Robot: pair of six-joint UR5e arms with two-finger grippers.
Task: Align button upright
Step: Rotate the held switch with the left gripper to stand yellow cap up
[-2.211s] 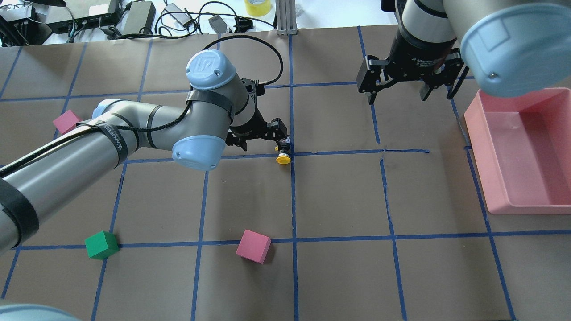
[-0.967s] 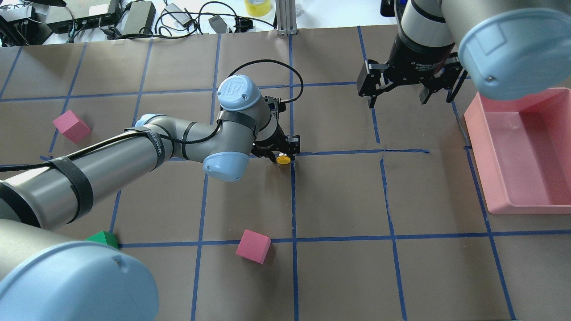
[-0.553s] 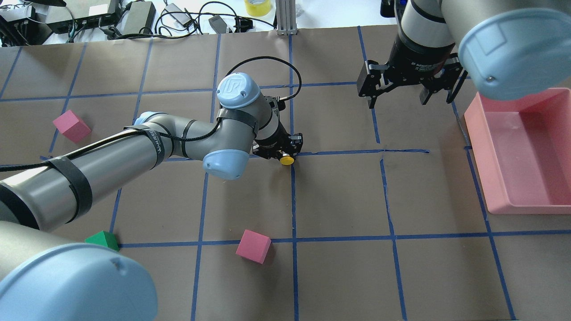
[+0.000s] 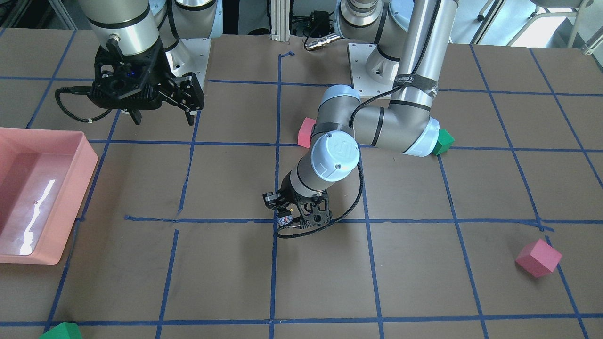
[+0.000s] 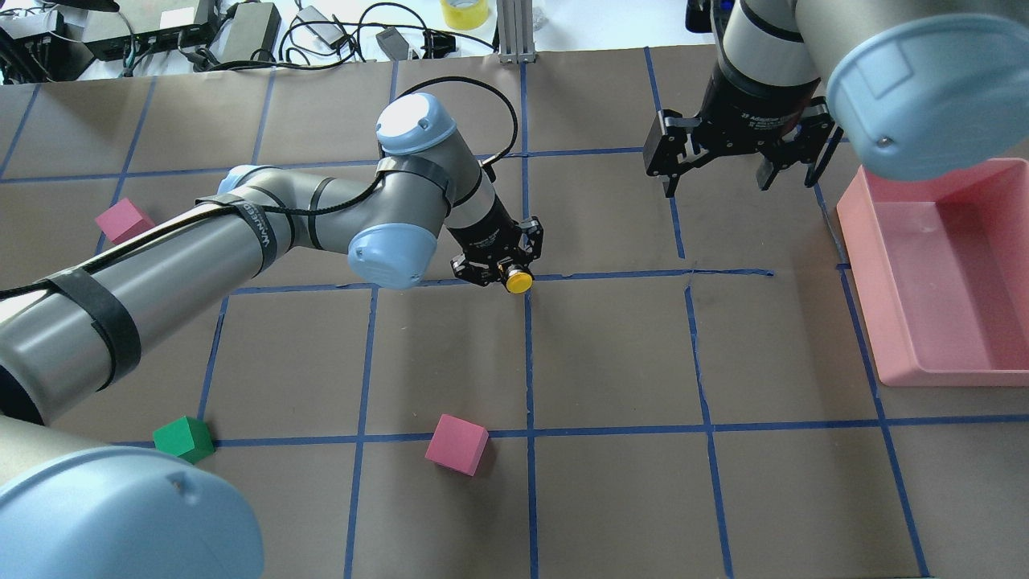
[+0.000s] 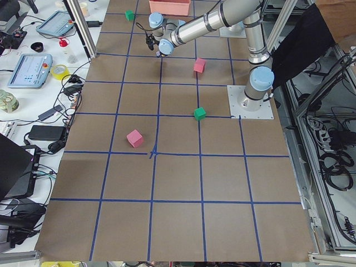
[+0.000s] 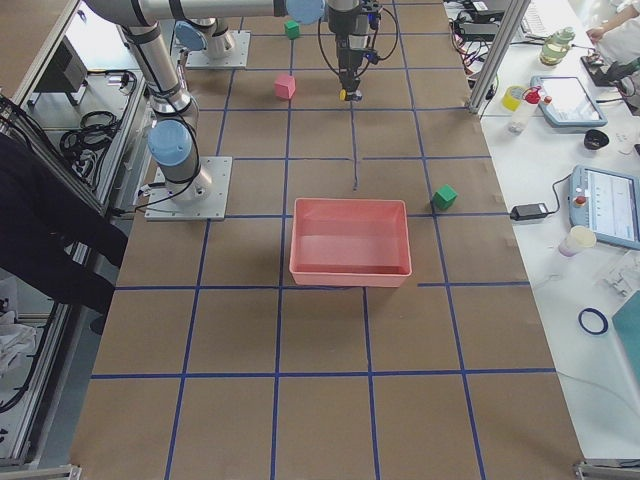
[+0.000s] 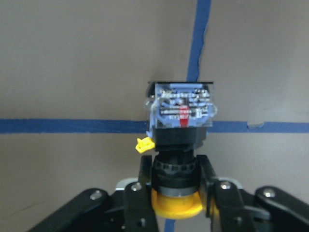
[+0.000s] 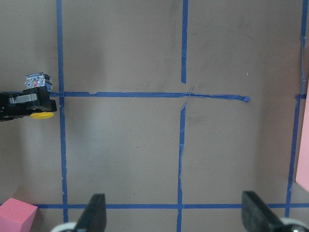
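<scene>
The button (image 5: 519, 280) has a yellow cap, a black collar and a boxy base with a blue and red label (image 8: 181, 108). My left gripper (image 5: 505, 264) is shut on the collar, near the crossing of blue tape lines at the table's middle. In the left wrist view the fingers (image 8: 141, 193) clamp the collar, with the cap on one side of them and the base on the other. The button also shows in the front view (image 4: 284, 220) and the right wrist view (image 9: 38, 96). My right gripper (image 5: 715, 173) is open and empty, hovering far to the right.
A pink tray (image 5: 864, 265) stands at the right edge. A pink foam cube (image 5: 457, 444) and a green cube (image 5: 183, 439) lie toward the near side, and another pink cube (image 5: 122, 219) at the far left. Cables and boxes line the far table edge.
My left gripper moved in and shut on the button, then its wrist turned. The yellow cap now faces more upward. The right arm has barely moved.
</scene>
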